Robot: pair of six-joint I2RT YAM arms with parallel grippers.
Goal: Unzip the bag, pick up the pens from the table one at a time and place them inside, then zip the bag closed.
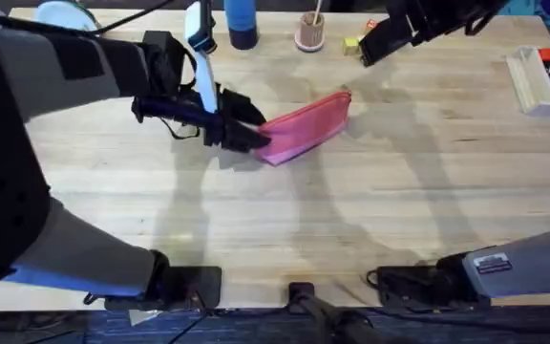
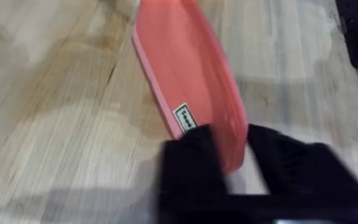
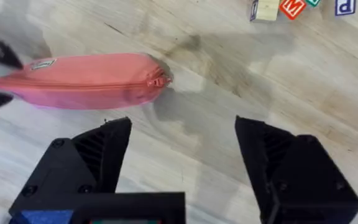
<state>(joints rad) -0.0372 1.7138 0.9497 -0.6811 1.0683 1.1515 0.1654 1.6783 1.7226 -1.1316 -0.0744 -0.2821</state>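
Letting go of one end of the bag (image 2: 191, 81), my left gripper (image 2: 232, 165) has its two black fingers (image 2: 188, 168) opening on either side of the pink-red fabric, next to a small white label (image 2: 184, 117). The bag lies near the middle of the table (image 1: 370, 210), zipper shut, its pull (image 3: 160, 81) at the end away from that gripper. My right gripper (image 3: 182, 162) hangs above the wood beside the zipper-pull end, fingers wide apart and touching nothing. Lettered blocks (image 3: 291, 7) lie farther out; a clear plastic box (image 1: 542, 81) sits at the table's right edge.
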